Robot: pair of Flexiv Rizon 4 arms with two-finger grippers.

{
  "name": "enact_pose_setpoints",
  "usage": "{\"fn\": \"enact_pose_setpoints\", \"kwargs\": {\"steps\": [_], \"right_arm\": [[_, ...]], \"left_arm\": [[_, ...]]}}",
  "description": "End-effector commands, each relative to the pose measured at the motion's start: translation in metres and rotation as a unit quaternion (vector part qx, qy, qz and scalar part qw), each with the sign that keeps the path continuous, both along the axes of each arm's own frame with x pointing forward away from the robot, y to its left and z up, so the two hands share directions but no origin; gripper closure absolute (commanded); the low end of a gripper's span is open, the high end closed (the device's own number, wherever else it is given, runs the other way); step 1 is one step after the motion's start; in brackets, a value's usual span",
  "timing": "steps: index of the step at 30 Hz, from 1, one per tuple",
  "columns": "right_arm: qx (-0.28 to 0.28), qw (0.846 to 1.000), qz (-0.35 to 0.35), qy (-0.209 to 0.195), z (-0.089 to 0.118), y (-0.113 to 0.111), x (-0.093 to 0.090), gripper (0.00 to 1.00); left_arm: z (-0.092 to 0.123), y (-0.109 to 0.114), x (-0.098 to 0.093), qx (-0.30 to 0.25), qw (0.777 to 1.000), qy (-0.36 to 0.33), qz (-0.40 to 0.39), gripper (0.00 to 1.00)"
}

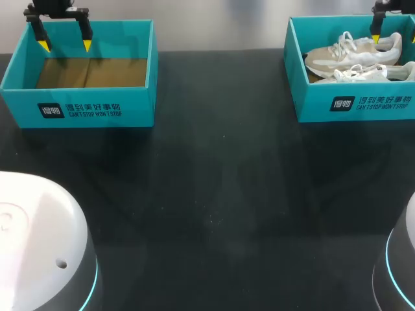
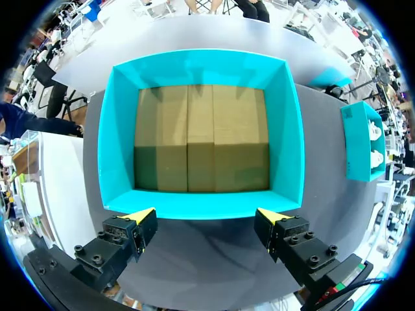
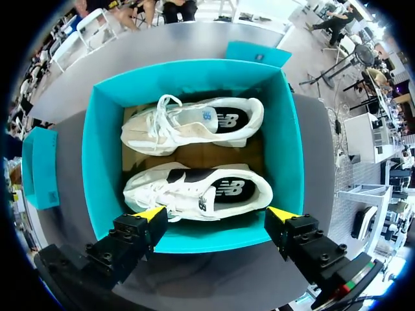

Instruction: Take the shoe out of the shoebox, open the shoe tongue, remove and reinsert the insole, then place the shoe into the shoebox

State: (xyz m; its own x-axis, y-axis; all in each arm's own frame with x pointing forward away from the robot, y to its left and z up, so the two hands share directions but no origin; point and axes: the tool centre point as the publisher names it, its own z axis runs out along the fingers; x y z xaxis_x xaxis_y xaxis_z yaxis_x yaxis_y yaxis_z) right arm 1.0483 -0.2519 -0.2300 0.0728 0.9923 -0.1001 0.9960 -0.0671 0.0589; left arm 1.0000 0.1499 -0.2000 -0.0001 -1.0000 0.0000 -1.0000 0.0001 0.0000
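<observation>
Shoebox [image 1: 353, 107] sitting on desk [image 1: 220, 194], two white shoes sitting upright inside it. First shoe [image 3: 198, 191] lying along shoebox's wall under right fingers [image 3: 152, 223], second shoe [image 3: 194, 123] along opposite wall. Right fingers hovering spread wide, released, grasping nothing. Empty teal box [image 1: 97, 110] standing well apart from shoebox. Left fingers [image 2: 137, 228] hanging over its wall, likewise released.
</observation>
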Motion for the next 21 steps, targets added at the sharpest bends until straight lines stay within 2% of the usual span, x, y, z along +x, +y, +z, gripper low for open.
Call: {"fn": "enact_pose_setpoints", "kwargs": {"steps": [1, 6, 11, 21], "right_arm": [[0.000, 1.000, 0.000, 0.000, 0.000, 0.000, 0.000, 0.00], [0.000, 1.000, 0.000, 0.000, 0.000, 0.000, 0.000, 0.00], [-0.023, 1.000, -0.008, -0.001, -0.011, -0.021, -0.001, 0.00], [-0.013, 1.000, -0.005, 0.000, -0.026, -0.052, -0.005, 0.00]], "left_arm": [[0.000, 0.000, 0.000, 0.000, 1.000, 0.000, 0.000, 0.00], [0.000, 0.000, 0.000, 0.000, 1.000, 0.000, 0.000, 0.00], [0.000, 0.000, 0.000, 0.000, 1.000, 0.000, 0.000, 0.00], [0.000, 0.000, 0.000, 0.000, 1.000, 0.000, 0.000, 0.00]]}}
